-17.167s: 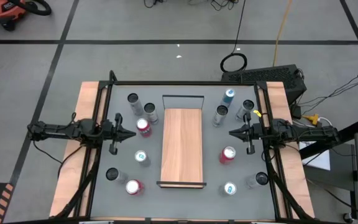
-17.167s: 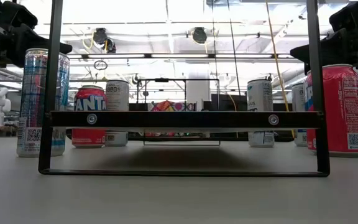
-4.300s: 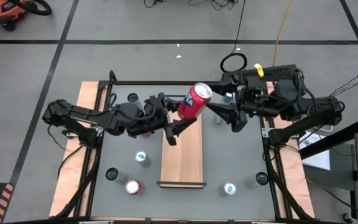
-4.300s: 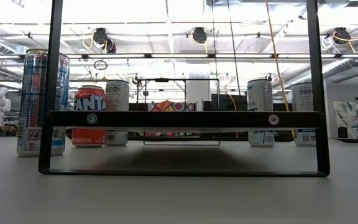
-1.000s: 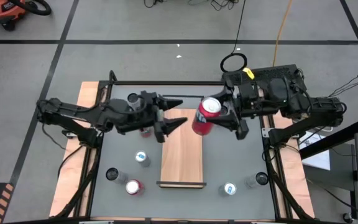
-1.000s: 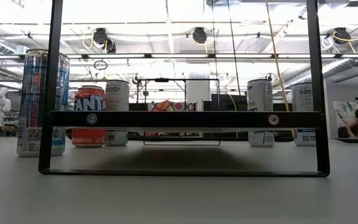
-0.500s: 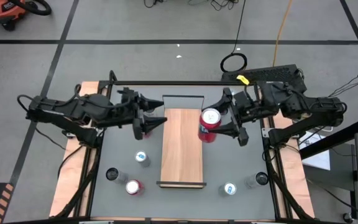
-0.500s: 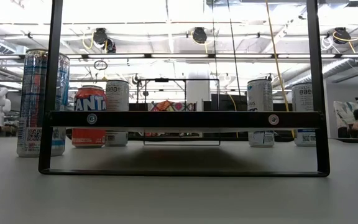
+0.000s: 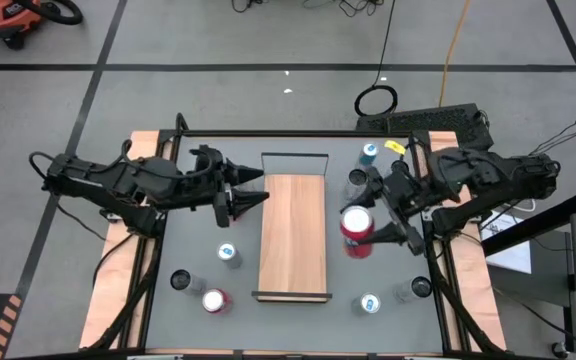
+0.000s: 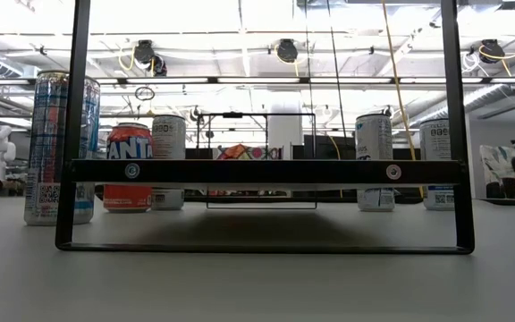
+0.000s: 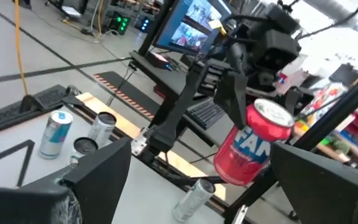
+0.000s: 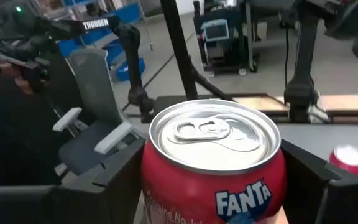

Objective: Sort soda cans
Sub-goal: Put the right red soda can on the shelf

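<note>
Right gripper (image 9: 376,228) is clamped on a red can (image 9: 356,231), fingers either side of it, holding it up off the table (image 9: 408,262) just right of the wooden board (image 9: 292,235). In the right wrist view the can (image 12: 215,163) fills the middle, silver top up, Fanta label showing. The left wrist view catches the same can (image 11: 256,144) hanging in that gripper.

Left gripper (image 9: 251,195) sits over the far-left part of the table, just left of the board, jaws apart and holding nothing.

Rest of the cans are standing around on the table: a blue one (image 9: 369,153) and two grey ones (image 9: 356,181) at far right, another blue (image 9: 369,304) and a grey (image 9: 420,288) at near right. On the left there's a blue (image 9: 228,254), a grey (image 9: 180,281) and a red (image 9: 213,300). The low view shows none of the arms, just cans behind the black frame (image 10: 265,170).
</note>
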### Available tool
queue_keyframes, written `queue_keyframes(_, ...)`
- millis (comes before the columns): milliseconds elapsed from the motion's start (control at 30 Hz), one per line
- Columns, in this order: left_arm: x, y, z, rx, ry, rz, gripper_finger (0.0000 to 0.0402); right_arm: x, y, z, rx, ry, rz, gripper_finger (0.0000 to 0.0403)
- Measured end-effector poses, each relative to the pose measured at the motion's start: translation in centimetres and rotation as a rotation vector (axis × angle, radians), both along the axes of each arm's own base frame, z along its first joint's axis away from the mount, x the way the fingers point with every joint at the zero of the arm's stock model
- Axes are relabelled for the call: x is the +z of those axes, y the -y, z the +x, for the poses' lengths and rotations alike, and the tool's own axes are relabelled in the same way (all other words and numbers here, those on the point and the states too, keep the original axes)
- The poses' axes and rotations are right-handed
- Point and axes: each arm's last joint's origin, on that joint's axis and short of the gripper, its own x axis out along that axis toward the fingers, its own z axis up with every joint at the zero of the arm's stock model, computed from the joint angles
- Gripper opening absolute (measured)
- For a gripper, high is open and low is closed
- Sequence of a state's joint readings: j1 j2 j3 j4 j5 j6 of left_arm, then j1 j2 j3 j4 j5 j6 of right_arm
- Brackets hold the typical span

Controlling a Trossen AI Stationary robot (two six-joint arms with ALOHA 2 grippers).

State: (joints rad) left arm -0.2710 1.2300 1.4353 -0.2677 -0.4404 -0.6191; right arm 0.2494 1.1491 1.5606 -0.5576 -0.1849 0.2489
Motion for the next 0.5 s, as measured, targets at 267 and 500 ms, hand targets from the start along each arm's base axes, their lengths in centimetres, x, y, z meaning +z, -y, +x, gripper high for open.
queue_keyframes(267, -0.2, 0.8, 0.1, -0.027, 0.005, -0.079, 0.0383, -2.2, -2.6, -0.1, 0.057, -0.085, -0.056, 0.0263)
queue_keyframes(500, -0.2, 1.7, -0.3, 0.003, 0.004, -0.072, 0.0383, -5.1, -4.4, 1.4, 0.046, -0.006, -0.082, 0.0263)
